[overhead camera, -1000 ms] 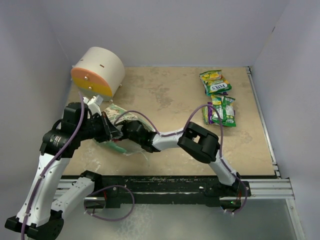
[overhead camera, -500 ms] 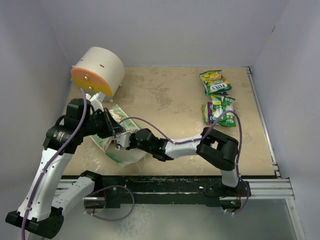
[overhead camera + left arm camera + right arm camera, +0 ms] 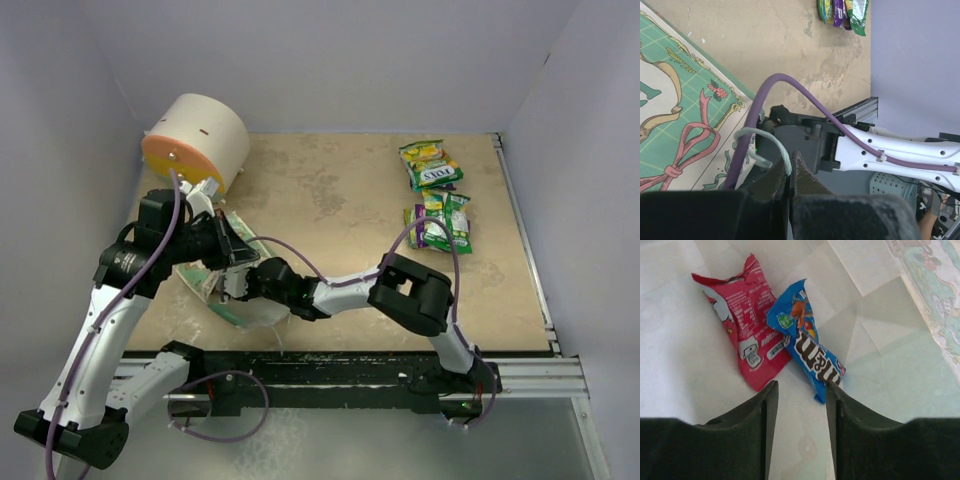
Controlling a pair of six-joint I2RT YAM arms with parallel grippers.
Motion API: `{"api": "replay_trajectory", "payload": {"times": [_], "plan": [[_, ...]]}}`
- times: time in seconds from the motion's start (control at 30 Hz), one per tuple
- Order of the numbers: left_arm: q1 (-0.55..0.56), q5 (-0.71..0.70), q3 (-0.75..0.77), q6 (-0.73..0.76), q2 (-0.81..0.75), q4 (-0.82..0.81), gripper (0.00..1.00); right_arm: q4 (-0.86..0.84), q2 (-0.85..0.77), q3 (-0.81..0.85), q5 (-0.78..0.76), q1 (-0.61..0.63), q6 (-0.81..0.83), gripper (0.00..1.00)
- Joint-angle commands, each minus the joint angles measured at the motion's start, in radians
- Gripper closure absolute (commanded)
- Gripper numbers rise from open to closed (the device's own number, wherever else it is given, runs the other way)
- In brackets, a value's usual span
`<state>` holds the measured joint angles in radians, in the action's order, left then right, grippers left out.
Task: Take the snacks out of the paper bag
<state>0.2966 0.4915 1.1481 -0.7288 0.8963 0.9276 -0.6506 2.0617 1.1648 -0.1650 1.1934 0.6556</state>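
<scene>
Paper bag (image 3: 214, 290), green with printed panel, at near left of table (image 3: 330, 190), thin string handle (image 3: 767, 135) pinched tight by left gripper (image 3: 790, 172). Right gripper (image 3: 800, 390) inside on creased pale lining, fingers parted, empty, just short of glossy red packet (image 3: 747, 340) and blue packet (image 3: 810, 347). More shiny packets (image 3: 440, 222) lying flat far right.

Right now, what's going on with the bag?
The left gripper is shut on the string handle of the paper bag. The right gripper, open, reaches inside the bag, just short of a red packet and a blue packet. Other snacks lie on the table at far right.
</scene>
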Motion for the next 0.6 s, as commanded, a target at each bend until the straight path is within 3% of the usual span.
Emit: {"api": "replay_trajectory", "payload": {"times": [0.0, 0.2, 0.5, 0.57], "plan": [[0.001, 0.065, 0.01, 0.021, 0.001, -0.064, 1.0, -0.057, 0.06, 0.115, -0.014, 0.005, 0.036, 0.53], [0.001, 0.115, -0.007, 0.028, 0.004, -0.071, 1.0, -0.045, 0.169, 0.244, -0.09, -0.004, -0.005, 0.44], [0.001, 0.153, -0.026, 0.032, 0.017, -0.081, 1.0, -0.039, 0.227, 0.347, -0.034, -0.008, -0.022, 0.34], [0.0, 0.131, -0.017, 0.034, 0.027, -0.069, 1.0, -0.051, 0.221, 0.347, -0.019, -0.008, -0.031, 0.26]]}}
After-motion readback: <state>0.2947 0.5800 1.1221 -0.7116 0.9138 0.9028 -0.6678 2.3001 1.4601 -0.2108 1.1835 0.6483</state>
